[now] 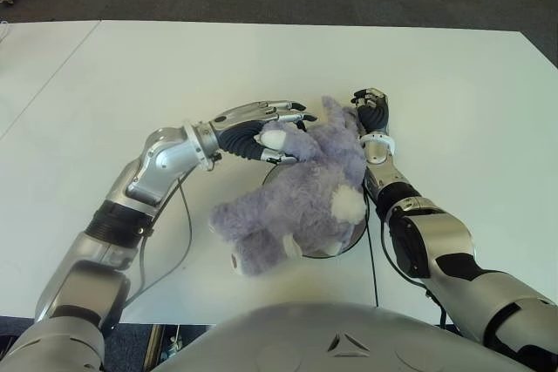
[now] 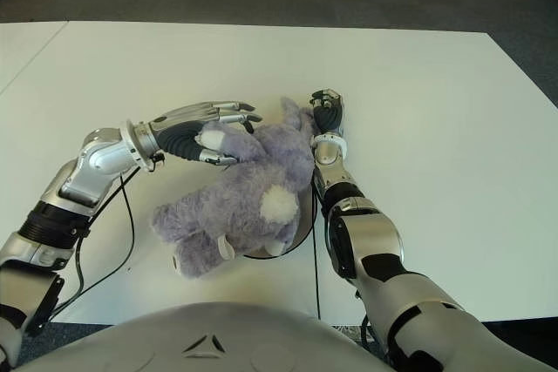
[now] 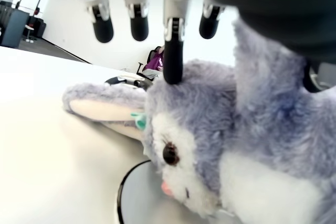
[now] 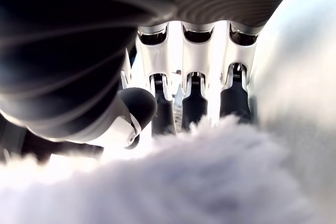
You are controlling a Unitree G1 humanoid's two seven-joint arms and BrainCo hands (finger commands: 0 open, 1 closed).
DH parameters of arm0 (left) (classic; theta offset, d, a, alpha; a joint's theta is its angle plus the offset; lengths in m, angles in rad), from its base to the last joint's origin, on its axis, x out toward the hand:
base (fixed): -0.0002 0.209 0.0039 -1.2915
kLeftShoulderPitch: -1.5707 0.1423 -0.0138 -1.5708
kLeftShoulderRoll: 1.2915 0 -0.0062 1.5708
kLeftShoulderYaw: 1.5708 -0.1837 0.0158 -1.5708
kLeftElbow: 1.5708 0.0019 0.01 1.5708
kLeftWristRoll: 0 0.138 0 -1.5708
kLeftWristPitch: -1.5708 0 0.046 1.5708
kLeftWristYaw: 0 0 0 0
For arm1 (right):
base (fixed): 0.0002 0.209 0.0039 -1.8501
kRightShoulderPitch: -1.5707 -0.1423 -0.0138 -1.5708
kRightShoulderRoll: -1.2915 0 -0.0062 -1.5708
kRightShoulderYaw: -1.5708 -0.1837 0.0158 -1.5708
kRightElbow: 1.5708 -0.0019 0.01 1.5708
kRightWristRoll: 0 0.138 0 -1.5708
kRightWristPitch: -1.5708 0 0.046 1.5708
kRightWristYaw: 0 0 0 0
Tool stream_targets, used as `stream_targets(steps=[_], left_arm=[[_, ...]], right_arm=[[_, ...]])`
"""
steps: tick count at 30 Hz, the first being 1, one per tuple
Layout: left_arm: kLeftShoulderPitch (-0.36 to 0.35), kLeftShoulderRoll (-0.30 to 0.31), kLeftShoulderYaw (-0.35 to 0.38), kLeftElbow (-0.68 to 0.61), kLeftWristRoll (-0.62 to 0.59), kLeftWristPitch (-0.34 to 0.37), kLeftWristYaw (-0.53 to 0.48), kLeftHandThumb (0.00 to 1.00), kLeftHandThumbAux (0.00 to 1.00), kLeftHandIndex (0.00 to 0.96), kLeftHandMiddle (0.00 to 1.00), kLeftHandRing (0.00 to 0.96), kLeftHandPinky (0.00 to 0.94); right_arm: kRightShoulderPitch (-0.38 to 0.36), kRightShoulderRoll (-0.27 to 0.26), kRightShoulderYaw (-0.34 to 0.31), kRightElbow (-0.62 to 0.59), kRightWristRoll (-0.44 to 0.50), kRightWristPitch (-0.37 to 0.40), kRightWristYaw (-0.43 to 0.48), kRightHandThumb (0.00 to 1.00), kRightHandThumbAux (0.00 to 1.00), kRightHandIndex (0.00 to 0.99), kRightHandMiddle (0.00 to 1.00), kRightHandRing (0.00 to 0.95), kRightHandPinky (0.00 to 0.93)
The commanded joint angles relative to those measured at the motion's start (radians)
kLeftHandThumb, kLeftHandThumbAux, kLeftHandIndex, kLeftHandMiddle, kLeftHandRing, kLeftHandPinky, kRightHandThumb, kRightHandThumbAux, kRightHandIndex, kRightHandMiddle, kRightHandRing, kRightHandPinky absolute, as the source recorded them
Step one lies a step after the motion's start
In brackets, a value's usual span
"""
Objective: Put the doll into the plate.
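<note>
Left eye view, doll (image 1: pixel 301 193) on plate (image 1: pixel 353 237), left hand (image 1: pixel 270 132) touching it

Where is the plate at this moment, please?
The plate lies on the white table near its front edge, centre in the eye views, mostly covered by the purple doll, between both hands.

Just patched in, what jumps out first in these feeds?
A grey-purple plush doll sprawls over the dark-rimmed plate at the table's near edge, legs hanging off its left side. The left hand hovers open over its head, and the right hand sits against its right ear.
</note>
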Motion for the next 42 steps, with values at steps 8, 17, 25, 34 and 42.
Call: stream_targets(steps=[8, 17, 25, 34, 42], left_arm=[[0.002, 0.016, 0.031, -0.025, -0.105, 0.062, -0.078, 0.297, 0.187, 0.0, 0.0, 0.0, 0.0], [0.003, 0.045, 0.071, -0.01, -0.259, 0.029, -0.153, 0.331, 0.2, 0.0, 0.0, 0.0, 0.0], [-0.017, 0.119, 0.132, -0.074, -0.518, 0.026, -0.332, 0.322, 0.236, 0.0, 0.0, 0.0, 0.0], [0.015, 0.244, 0.239, -0.045, -0.737, 0.008, -0.589, 0.343, 0.278, 0.0, 0.0, 0.0, 0.0], [0.014, 0.359, 0.366, 0.025, -0.772, 0.065, -0.698, 0.405, 0.253, 0.0, 0.0, 0.0, 0.0]], right_arm=[[0.181, 0.031, -0.008, 0.128, 0.006, 0.1, 0.024, 0.834, 0.689, 0.415, 0.478, 0.635, 0.586], [0.183, 0.033, -0.011, 0.128, 0.009, 0.095, 0.024, 0.83, 0.693, 0.414, 0.461, 0.474, 0.479], [0.184, 0.039, -0.008, 0.126, 0.006, 0.088, 0.021, 0.829, 0.693, 0.414, 0.461, 0.473, 0.462], [0.183, 0.043, -0.003, 0.127, 0.002, 0.098, 0.015, 0.827, 0.694, 0.414, 0.457, 0.438, 0.462], [0.182, 0.048, -0.003, 0.127, 0.003, 0.093, 0.016, 0.828, 0.694, 0.414, 0.458, 0.443, 0.454]])
